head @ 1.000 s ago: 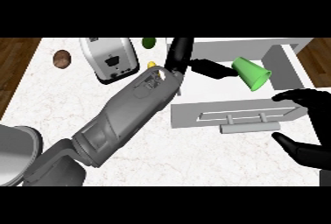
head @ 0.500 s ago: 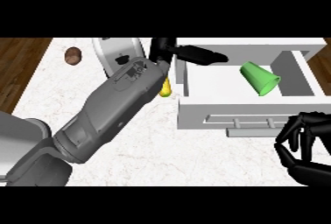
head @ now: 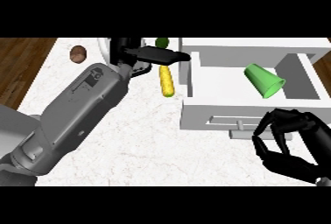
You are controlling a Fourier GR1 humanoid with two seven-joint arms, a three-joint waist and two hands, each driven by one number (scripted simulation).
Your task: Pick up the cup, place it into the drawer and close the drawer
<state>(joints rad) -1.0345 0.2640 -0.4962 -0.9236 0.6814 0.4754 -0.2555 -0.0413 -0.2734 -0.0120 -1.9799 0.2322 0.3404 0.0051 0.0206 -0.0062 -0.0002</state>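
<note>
The green cup (head: pixel 264 81) lies on its side inside the open white drawer (head: pixel 213 109), mouth toward the lower right. My left hand (head: pixel 154 54) hovers left of the drawer's back left corner with straight fingers pointing right; it is open and holds nothing. My right hand (head: pixel 290 141) sits at the lower right, just in front of the drawer's front panel. Its fingers are curled near the handle (head: pixel 238 124), and I see nothing held in them.
A yellow corn cob (head: pixel 167 81) lies on the marble counter (head: pixel 149 144) just left of the drawer. A small green item (head: pixel 161 42) sits behind it. A brown round object (head: pixel 78 54) rests near the counter's left edge. A white appliance (head: pixel 105 47) is mostly hidden behind my left hand.
My left hand has drawn back to the left, away from the cup, which now lies in the drawer. My right hand has shifted left toward the drawer handle.
</note>
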